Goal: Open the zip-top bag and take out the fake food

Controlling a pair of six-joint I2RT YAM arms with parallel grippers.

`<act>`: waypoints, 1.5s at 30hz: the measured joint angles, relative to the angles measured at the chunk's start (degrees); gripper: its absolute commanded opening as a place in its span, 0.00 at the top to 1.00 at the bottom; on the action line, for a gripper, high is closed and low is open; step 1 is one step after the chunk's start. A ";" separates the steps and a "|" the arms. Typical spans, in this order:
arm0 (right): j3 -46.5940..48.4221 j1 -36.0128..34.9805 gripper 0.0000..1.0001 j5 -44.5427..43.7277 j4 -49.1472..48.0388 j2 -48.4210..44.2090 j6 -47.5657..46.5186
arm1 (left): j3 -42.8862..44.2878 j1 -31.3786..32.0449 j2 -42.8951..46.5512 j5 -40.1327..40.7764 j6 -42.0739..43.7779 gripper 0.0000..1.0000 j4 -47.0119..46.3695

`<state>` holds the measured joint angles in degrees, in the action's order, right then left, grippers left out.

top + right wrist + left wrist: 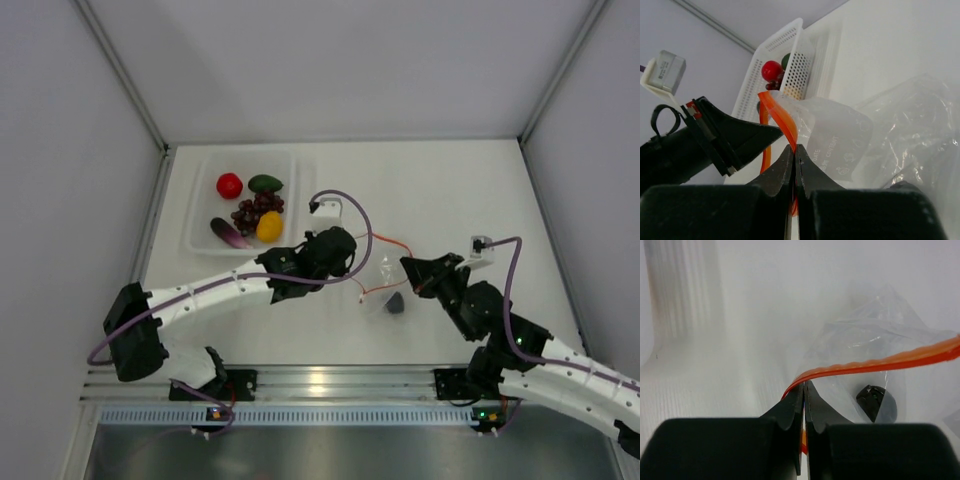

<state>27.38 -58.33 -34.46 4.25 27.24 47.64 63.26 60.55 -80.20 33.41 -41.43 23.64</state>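
The zip-top bag (383, 278) lies crinkled at mid-table between both arms, with its orange zipper strip (875, 361) lifted. My left gripper (804, 385) is shut on one end of that strip. My right gripper (794, 148) is shut on the strip from the other side, beside the white label (837, 142). A dark piece of fake food (876, 402) sits inside the bag (880, 335). In the top view the left gripper (357, 268) and right gripper (408, 270) flank the bag closely.
A white tray (200, 200) at the back left holds a red tomato (229, 185), a green oval (265, 183), grapes (257, 208), a lemon (269, 226) and an eggplant (230, 233). Grey walls enclose the table on three sides.
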 measured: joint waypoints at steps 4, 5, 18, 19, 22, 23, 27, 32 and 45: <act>-5.49 0.00 1.00 -1.60 4.63 -6.71 2.01 | 2.99 0.44 -3.87 -1.99 0.76 0.94 0.70; -6.36 0.00 1.00 -1.97 6.36 -8.52 2.43 | 3.58 0.61 -4.76 -2.67 0.79 0.95 0.81; -2.08 0.00 1.00 -5.20 11.89 -6.36 1.88 | 8.33 -0.72 -9.09 -0.17 3.65 1.00 4.00; -2.08 0.00 1.00 -4.68 11.02 -4.98 1.88 | 8.33 -1.95 -8.46 0.02 4.20 1.00 4.37; -2.08 0.00 1.00 -2.27 7.45 -0.17 1.92 | 8.33 -6.75 -5.62 0.52 5.88 1.00 5.25; -2.05 0.00 1.00 -1.18 5.88 1.51 1.95 | 8.33 -8.13 -4.70 0.52 6.21 1.00 5.31; -1.66 0.00 1.00 2.69 -1.31 8.83 2.51 | 8.52 -13.29 -0.13 2.54 8.72 1.00 7.15; 1.01 0.00 1.00 7.96 -10.38 18.47 4.04 | 11.08 -15.96 4.24 2.73 11.30 1.00 9.79; 4.26 0.46 1.00 8.35 -22.45 26.08 8.48 | 10.16 1.95 16.46 -5.60 4.02 1.00 9.20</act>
<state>31.64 -57.87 -26.11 -18.20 53.32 56.12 73.43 62.50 -63.75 27.81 -37.41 32.84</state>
